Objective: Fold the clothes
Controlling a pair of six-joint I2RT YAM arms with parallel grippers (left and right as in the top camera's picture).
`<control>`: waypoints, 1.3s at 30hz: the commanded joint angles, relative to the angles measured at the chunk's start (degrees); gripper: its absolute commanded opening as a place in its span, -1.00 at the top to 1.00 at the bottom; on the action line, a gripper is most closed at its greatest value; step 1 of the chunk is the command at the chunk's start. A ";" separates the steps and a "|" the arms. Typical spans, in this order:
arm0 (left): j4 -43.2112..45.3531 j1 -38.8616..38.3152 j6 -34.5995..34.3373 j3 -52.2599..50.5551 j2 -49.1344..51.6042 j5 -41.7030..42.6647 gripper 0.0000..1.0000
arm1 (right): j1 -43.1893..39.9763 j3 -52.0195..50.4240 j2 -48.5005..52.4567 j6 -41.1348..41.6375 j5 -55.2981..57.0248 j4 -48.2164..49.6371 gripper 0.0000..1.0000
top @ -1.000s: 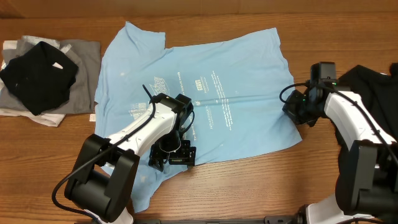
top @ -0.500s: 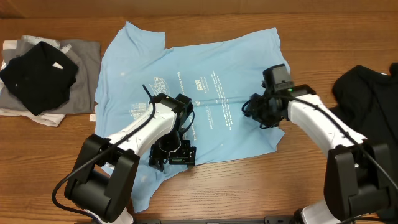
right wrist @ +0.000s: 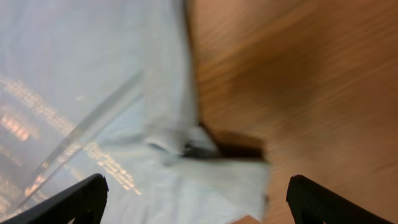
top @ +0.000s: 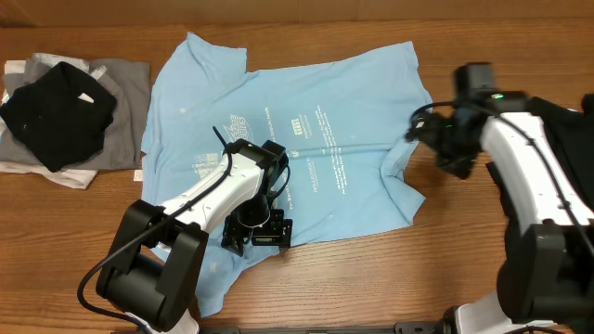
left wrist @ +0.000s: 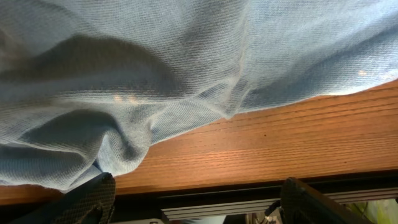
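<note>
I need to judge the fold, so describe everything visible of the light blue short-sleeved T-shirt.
The light blue short-sleeved T-shirt, a soft knit with small white print, lies spread and wrinkled on the wooden table. Its lower right corner is folded inward in a rumpled flap. The open left gripper sits at its lower edge; the open right gripper hovers beside it.

The left arm [top: 209,195] reaches forward from its base, its wrist bent so that the left pincer [top: 256,230] points mostly down at the table, fingers spread wide. The right arm [top: 529,176] stretches forward and turns inward. The right pincer [top: 444,147] faces left, fingers wide apart, gripping nothing.
</note>
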 commanded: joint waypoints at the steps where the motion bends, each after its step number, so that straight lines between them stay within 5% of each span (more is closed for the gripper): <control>1: -0.02 -0.37 0.92 -0.17 0.98 -0.28 -0.75 | -4.81 -0.24 -0.94 -0.76 1.90 -3.39 -0.89; 15: 0.02 -0.35 0.94 -0.17 0.98 -0.31 -0.79 | -13.44 -16.83 -0.94 -9.81 -13.73 -2.21 -0.66; 25: 0.00 -0.35 0.96 -0.17 0.98 -0.31 -0.79 | -13.42 -29.53 -0.94 -10.58 -32.70 15.78 -0.59; 39: -0.02 -0.35 0.94 -0.17 0.98 -0.28 -0.79 | -13.40 -31.98 -0.94 -7.56 -33.70 24.79 -0.48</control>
